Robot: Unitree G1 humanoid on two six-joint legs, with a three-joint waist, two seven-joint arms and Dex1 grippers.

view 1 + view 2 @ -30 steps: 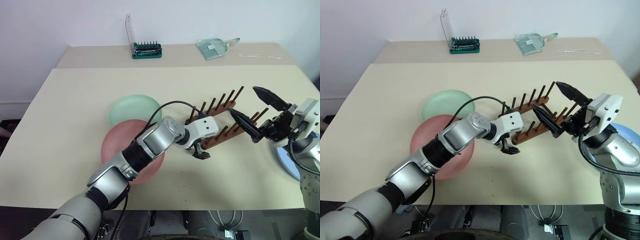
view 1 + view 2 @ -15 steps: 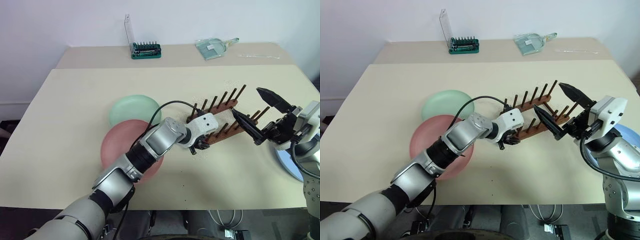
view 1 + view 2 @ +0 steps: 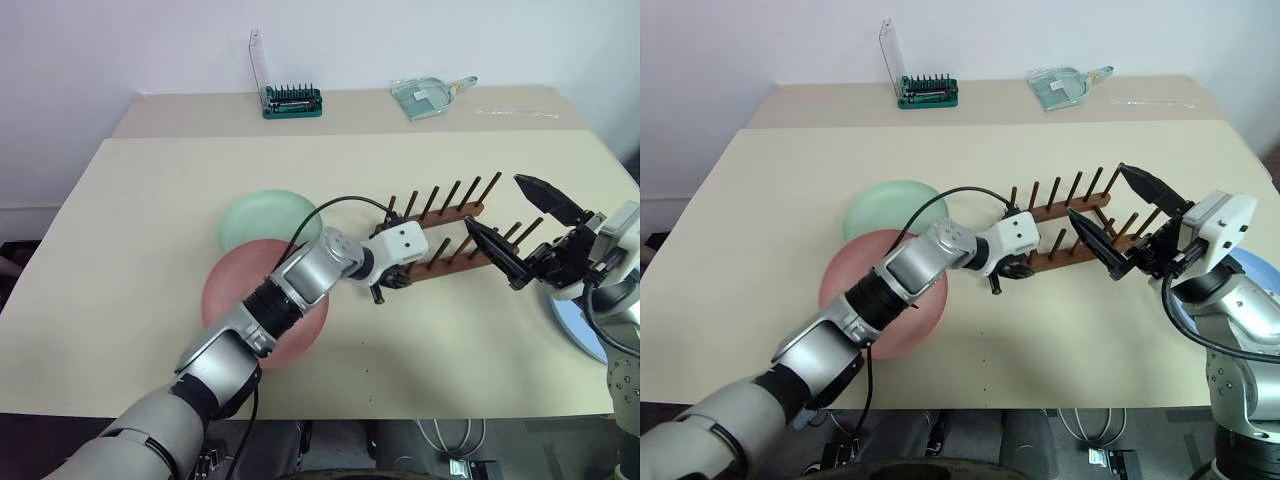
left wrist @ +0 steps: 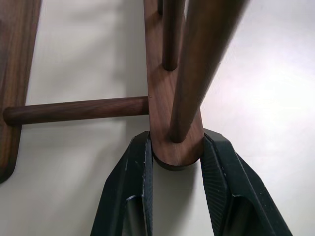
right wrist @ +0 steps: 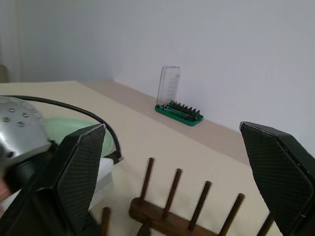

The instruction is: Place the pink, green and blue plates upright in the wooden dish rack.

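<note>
The wooden dish rack lies mid-table, its pegs upright. My left gripper is shut on the rounded end of one base bar; seen from the head it sits at the rack's left end. The pink plate lies flat under my left forearm. Behind it, partly overlapped, is the green plate. The blue plate lies flat at the table's right edge, mostly hidden behind my right arm. My right gripper hovers open over the rack's right end, holding nothing.
A green screwdriver-bit holder with a clear lid and a clear plastic scoop stand on the far table. A thin clear rod lies to the scoop's right. A black cable arcs over my left wrist.
My left gripper went from open to shut on the rack's bar end, then swung that end away, so the rack now lies more across the table. The right gripper stayed put.
</note>
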